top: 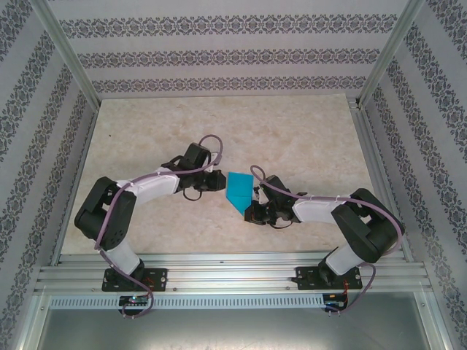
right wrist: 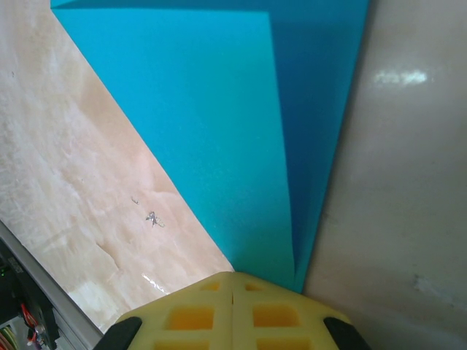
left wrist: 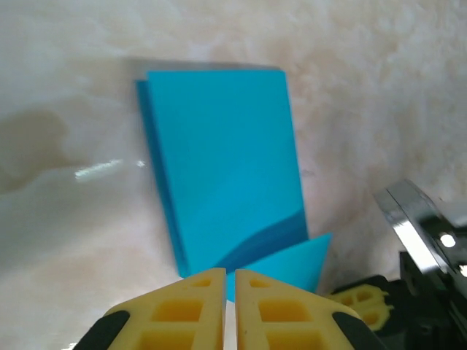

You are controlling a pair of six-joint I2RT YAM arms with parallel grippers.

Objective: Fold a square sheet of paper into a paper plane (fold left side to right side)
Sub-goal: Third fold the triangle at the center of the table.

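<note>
Left gripper (left wrist: 230, 275), right gripper (right wrist: 232, 277) apart from each other (tips at paper (left wrist: 226, 168) edges); table (top: 219, 124) open around.

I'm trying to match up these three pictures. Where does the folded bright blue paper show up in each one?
Top external: the folded cyan-blue paper sheet is small, at the picture's centre.
Left wrist: the sheet stands large in the middle, reaching toward the bottom.
Right wrist: the sheet spreads from the top edge, narrowing to bottom centre.
Shared landmark: the beige marbled table top beneath it.
</note>
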